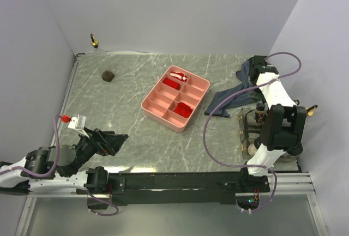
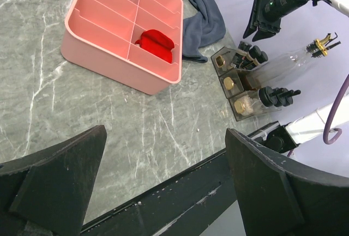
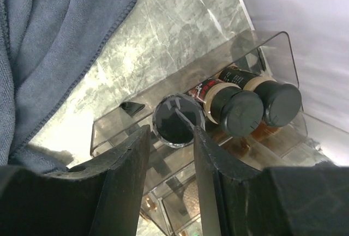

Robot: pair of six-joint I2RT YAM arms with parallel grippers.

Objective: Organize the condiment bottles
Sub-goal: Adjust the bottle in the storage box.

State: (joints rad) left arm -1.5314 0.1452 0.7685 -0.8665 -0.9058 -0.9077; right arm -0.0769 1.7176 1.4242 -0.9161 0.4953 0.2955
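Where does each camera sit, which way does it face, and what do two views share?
Top external: above, behind the bases, looking down on the table; left arm, right arm show.
Left wrist: looks past its open left claw toward tray, cloth and bottles.
Right wrist: looks down past its part-open right claw onto the bottles.
Shared: both wrist views show cloth and bottles.

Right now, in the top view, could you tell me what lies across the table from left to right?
Corner bottle → dark jar → tray → cloth → rack → spouted bottle.
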